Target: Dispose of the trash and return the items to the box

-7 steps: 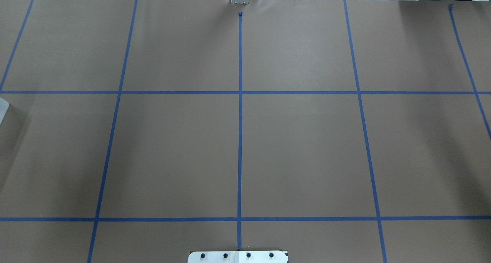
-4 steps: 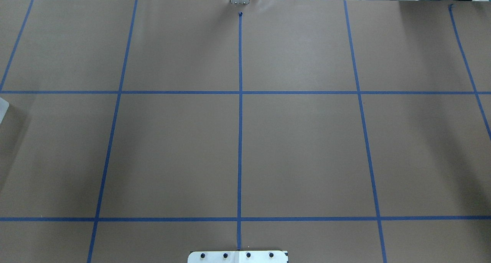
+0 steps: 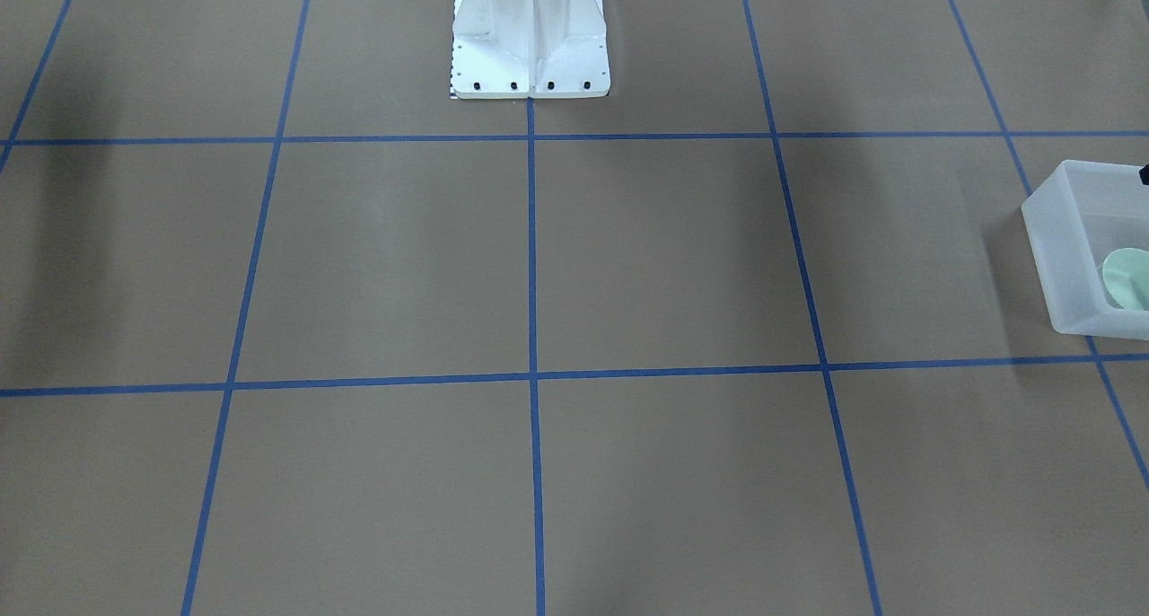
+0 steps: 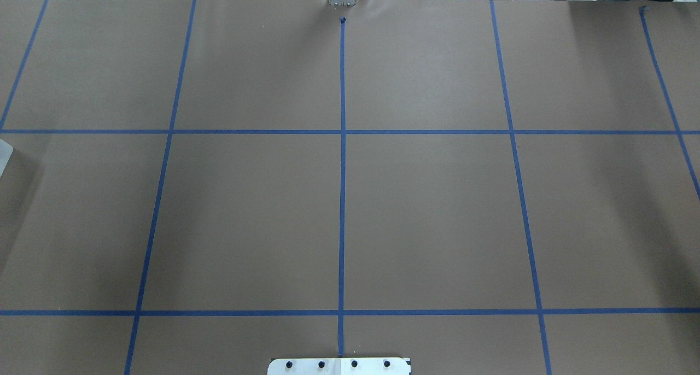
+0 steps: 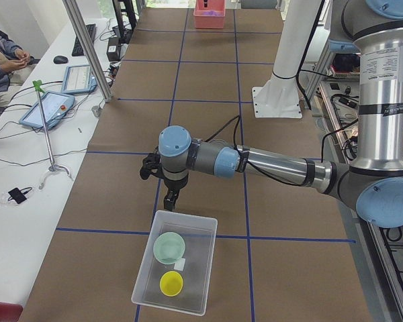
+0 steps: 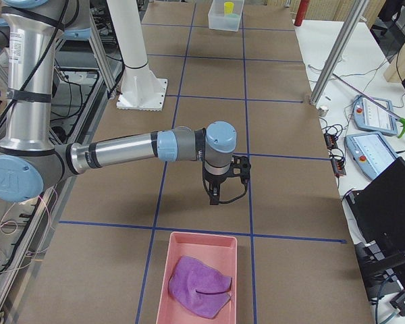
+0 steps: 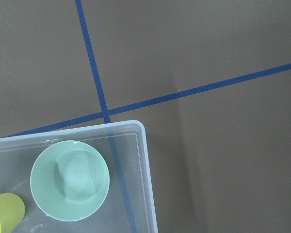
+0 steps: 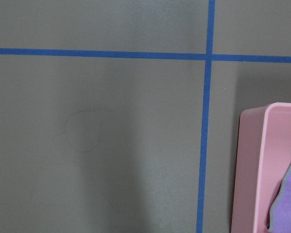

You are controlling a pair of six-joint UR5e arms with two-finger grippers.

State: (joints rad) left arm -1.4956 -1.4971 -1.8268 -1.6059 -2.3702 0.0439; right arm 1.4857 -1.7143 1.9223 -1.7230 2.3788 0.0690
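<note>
The translucent white box (image 5: 200,268) stands at the table's left end. In it are the pale teal-green bowl (image 5: 169,247) and a yellow cup (image 5: 171,283). The left wrist view shows the bowl (image 7: 70,179), the cup (image 7: 5,213) and the box's rim (image 7: 146,165) from above. The box (image 3: 1068,239) and bowl (image 3: 1129,279) also show at the right edge of the front view. My left gripper (image 5: 171,199) hangs just beyond the box's far edge, empty; I cannot tell whether it is open or shut. My right gripper (image 6: 214,196) hangs over bare table near a pink tray; I cannot tell whether it is open or shut.
A pink tray (image 6: 223,250) with a purple cloth (image 6: 198,287) sits at the table's right end, and shows in the right wrist view (image 8: 262,165). Brown paper with blue tape lines covers the table (image 4: 426,216). The robot's white base (image 3: 530,41) stands at the table's middle edge.
</note>
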